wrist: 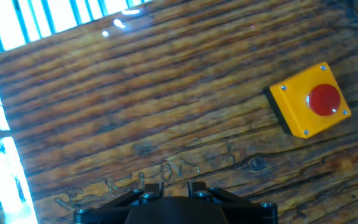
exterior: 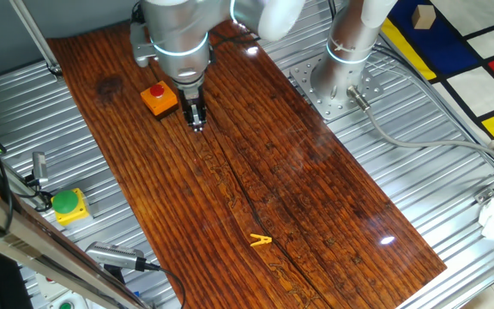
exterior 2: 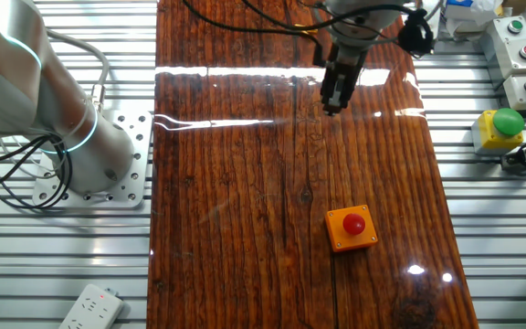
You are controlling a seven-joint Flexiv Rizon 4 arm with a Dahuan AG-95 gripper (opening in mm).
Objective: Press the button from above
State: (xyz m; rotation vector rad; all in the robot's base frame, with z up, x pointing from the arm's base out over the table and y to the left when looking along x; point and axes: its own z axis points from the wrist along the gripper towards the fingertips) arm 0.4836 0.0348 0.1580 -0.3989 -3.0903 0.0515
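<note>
Standing by the bench, I saw the button (exterior 2: 353, 222), a red round cap on a small square orange box, sitting on the dark striped wooden board (exterior 2: 245, 228), apart from the arm. The gripper (exterior 2: 333, 99) hung over bare wood with its fingers pointing down, and I could not tell whether they were parted or together. In one fixed view the gripper (exterior: 196, 120) showed just beside the button (exterior: 157, 93), while the hand view had the button (wrist: 324, 99) off toward the upper right of the frame. A green button on a yellow box (exterior 2: 500, 128) sat on the ribbed metal table (exterior 2: 500, 238), and a small yellow clip (exterior: 261, 241) lay on the board.
</note>
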